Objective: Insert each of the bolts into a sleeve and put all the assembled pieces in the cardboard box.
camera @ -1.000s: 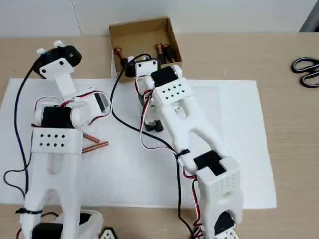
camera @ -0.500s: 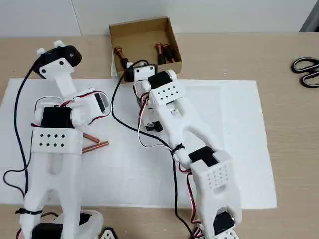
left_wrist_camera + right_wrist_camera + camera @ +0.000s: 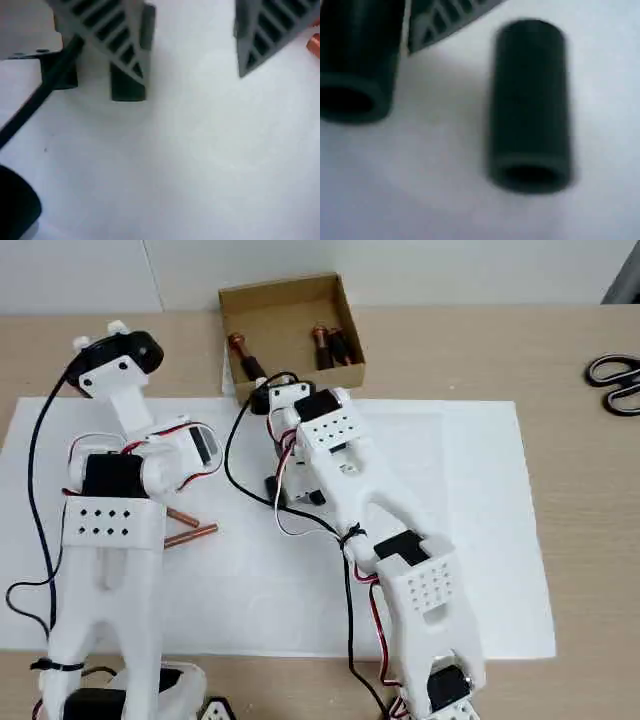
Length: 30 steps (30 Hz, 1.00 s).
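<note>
Fingers (image 3: 257,35) on L arm (image 3: 110,525) apart above paper (image 3: 200,160); R arm (image 3: 350,460) low over sleeves (image 3: 530,105).

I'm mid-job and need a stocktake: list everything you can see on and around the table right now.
brown cardboard box: one, open-topped, far side of the table.
assembled bolt-in-sleeve pieces: apparently three, copper heads in black sleeves, in the box; one along one side wall, two together along the opposite wall.
loose copper-coloured bolts: two, on the paper beside the left arm.
empty black cylindrical sleeves: two, one between the right gripper's fingers, one lying on the paper under the right arm.
white paper sheet: one, covering the table's middle.
black-handled scissors: one pair, on bare wood beyond the paper.
light wooden table: one.
left arm: white, over the paper.
left gripper: open, just above the paper.
right arm: white, stretched toward the box.
</note>
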### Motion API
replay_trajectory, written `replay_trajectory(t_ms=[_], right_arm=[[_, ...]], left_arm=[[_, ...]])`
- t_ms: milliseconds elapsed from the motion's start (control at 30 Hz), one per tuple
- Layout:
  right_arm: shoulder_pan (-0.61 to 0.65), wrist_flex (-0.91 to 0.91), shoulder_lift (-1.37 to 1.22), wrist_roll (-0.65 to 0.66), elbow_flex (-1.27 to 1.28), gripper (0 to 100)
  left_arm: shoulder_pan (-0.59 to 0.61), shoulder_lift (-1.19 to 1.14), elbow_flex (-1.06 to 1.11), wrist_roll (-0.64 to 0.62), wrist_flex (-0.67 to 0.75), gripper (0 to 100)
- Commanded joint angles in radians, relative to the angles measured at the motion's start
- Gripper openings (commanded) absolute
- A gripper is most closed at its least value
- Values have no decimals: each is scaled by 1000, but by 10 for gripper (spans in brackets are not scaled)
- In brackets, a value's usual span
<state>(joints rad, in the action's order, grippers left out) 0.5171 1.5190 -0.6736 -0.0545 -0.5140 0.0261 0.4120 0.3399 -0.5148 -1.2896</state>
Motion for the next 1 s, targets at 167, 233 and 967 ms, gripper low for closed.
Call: replay_trajectory(t_ms=[167, 233, 967], right_arm=[[-8, -24, -18, 11, -3, 136], [-8, -24, -13, 11, -3, 136], [-2, 62, -8, 12, -84, 2]], left_arm=[[8, 40, -8, -2, 21, 107], [8, 40, -8, -2, 21, 107], [8, 40, -8, -3, 20, 107]])
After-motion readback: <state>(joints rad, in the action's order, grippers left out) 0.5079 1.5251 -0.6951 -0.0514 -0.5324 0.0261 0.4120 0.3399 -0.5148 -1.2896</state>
